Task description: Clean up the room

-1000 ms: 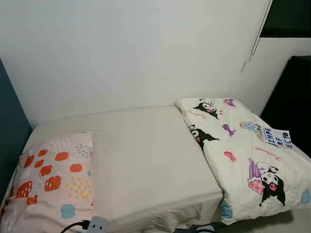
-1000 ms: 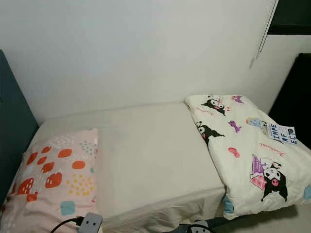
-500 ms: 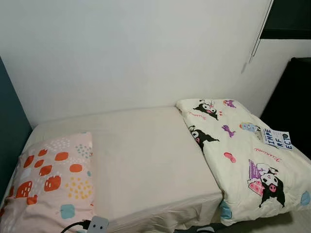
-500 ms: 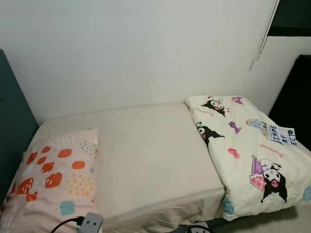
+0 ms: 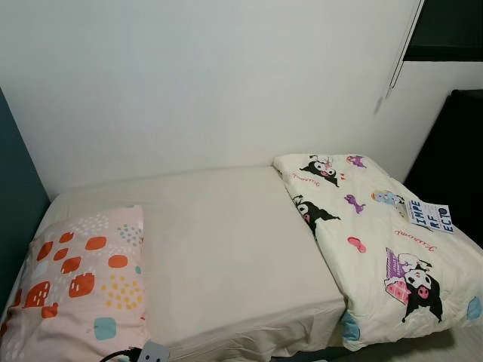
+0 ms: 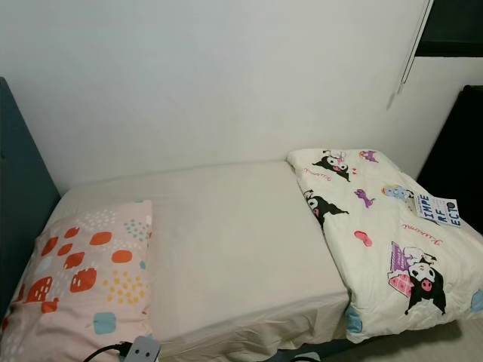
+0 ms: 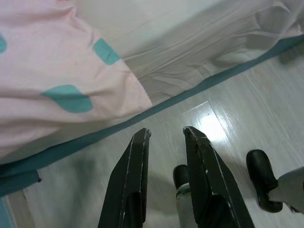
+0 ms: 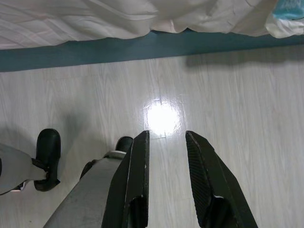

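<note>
A bed with a cream sheet stands against the white wall. A pink pillow with orange and teal blotches lies at its left end. A folded white cartoon-print quilt lies at its right end, hanging over the front edge. My left gripper hangs open above the pale floor, close to the pillow's overhanging edge. My right gripper is also open, over bare floor beside the bed's teal base.
A teal headboard rises at the left. Something dark stands against the wall at the right. A grey part of my left arm with a black cable shows at the bottom edge. My feet stand on the glossy floor.
The head views have hardly changed; the grey arm part and cable sit lower in the picture. Bed, pillow and quilt lie as before.
</note>
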`<state>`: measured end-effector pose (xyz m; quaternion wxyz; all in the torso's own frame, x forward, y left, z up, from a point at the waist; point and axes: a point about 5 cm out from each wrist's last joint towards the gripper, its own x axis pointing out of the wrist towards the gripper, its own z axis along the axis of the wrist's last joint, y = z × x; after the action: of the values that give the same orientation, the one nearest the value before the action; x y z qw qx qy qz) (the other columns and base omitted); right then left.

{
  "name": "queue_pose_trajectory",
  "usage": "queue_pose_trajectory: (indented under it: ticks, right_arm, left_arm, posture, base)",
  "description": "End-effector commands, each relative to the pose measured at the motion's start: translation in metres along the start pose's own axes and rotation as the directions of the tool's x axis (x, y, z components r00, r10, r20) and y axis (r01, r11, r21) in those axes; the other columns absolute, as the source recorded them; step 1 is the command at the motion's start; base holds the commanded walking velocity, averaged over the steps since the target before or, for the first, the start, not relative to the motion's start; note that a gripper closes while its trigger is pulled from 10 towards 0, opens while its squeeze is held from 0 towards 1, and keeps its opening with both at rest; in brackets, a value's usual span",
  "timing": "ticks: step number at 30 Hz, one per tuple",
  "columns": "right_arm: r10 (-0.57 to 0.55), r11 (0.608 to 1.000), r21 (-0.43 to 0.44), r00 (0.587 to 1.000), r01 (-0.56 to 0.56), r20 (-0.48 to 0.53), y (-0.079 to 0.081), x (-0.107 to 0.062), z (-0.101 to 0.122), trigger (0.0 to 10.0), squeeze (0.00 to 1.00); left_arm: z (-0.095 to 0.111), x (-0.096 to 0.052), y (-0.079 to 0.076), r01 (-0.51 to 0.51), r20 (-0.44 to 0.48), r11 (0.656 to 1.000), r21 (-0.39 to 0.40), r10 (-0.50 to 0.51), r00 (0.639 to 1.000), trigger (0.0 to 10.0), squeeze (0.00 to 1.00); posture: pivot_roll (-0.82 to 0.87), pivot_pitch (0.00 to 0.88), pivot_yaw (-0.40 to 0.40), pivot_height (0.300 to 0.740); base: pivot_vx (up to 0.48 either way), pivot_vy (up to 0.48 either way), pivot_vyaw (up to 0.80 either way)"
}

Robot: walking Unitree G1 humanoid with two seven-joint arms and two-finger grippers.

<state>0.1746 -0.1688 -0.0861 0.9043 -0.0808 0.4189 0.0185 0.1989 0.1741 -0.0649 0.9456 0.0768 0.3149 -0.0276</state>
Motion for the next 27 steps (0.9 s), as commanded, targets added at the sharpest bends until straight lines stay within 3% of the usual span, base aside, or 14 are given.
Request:
queue_pose_trajectory:
  ticks: [1,7,9,15,27]
  right_arm:
    - [0.0,1.0,0.014,1.0,0.0,-0.01,0.0,-0.001,-0.003,10.0,0.0]
    - [-0.012,0.999,0.047,1.0,0.012,-0.016,-0.009,-0.001,-0.005,10.0,0.0]
    - [-0.017,1.0,0.025,1.0,0.018,-0.015,-0.014,-0.001,-0.003,10.0,0.0]
    - [-0.027,0.999,0.045,1.0,0.027,0.015,-0.014,0.002,0.007,10.0,0.0]
    - [-0.024,0.999,0.041,0.999,0.023,0.023,-0.01,0.003,0.011,10.0,0.0]
  left_arm:
    - [-0.006,-0.002,0.003,-0.019,-0.021,1.0,-0.014,0.019,1.0,10.0,0.0]
    - [-0.006,-0.003,-0.001,-0.035,-0.013,0.999,-0.036,0.035,0.999,10.0,0.0]
    - [-0.002,-0.001,-0.007,0.02,-0.006,1.0,0.011,-0.02,1.0,10.0,0.0]
    - [0.008,0.005,0.0,0.021,-0.005,0.999,0.041,-0.021,1.0,10.0,0.0]
    - [0.018,0.007,0.001,0.012,0.057,0.998,-0.06,-0.008,0.998,10.0,0.0]
  posture:
    - [0.05,0.053,-0.079,0.74]
    - [0.08,0.039,-0.073,0.74]
    - [0.04,0.066,-0.05,0.74]
    - [0.02,0.075,-0.041,0.74]
    - [0.04,0.076,-0.066,0.74]
  base:
    - [0.0,0.0,0.0]
    - [0.0,0.0,0.0]
    - [0.0,0.0,0.0]
    - [0.0,0.0,0.0]
    - [0.0,0.0,0.0]
